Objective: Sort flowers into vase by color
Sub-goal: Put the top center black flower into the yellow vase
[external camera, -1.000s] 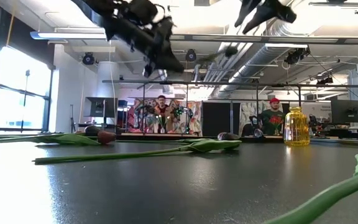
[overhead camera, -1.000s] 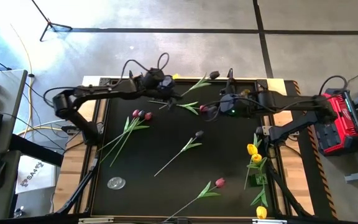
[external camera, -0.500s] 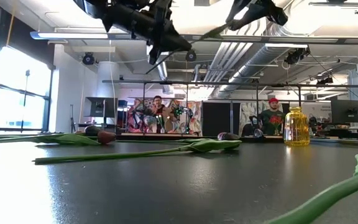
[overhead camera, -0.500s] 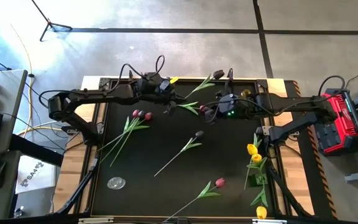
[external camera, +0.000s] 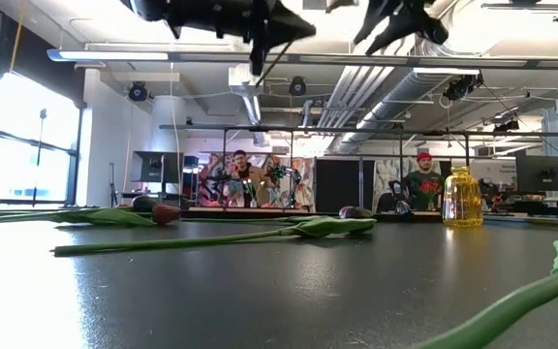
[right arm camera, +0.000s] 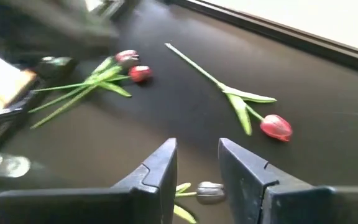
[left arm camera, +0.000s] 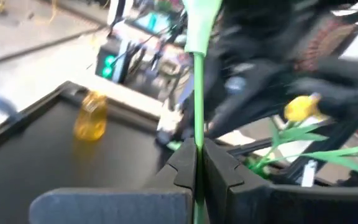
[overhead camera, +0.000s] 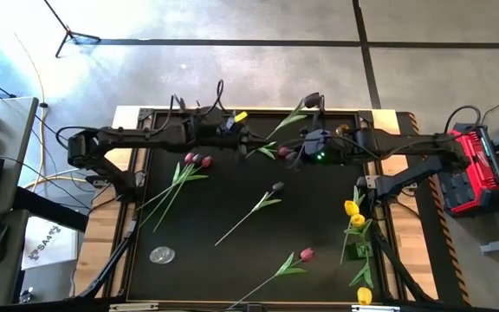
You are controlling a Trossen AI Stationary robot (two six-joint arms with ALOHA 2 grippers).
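Note:
My left gripper [overhead camera: 248, 143] hangs over the far middle of the black table and is shut on a dark-headed tulip [overhead camera: 312, 100]. My right gripper [overhead camera: 293, 156] hovers just to its right, open, with nothing between its fingers [right arm camera: 197, 152]. A pink tulip [overhead camera: 284, 153] lies on the table under both grippers. Also lying flat are two pink tulips [overhead camera: 197, 160] at the left, a dark one [overhead camera: 277, 186] in the middle and a pink one [overhead camera: 306, 254] nearer the front. Yellow tulips [overhead camera: 353, 214] gather at the right edge. The yellow vase [external camera: 463, 199] stands at the far right. My left gripper pinches the lower part of the tulip's green stem [left arm camera: 196, 134] between its two fingers. The fingers come nearly level from the table's left, and the stem slants up across their tips. The flower is lifted clear, its dark head pointing toward the far right.
A small round clear disc [overhead camera: 162, 255] lies near the front left. The table's raised rim [overhead camera: 137, 217] frames the black surface. Cables and a red device [overhead camera: 470, 169] sit beside the table's right edge. People show in the room beyond the far edge.
My left gripper has moved toward the table's right edge and up, tipping from slanting downward to nearly level. The dark-headed tulip has gone with it, its head now farther right and beside my right arm.

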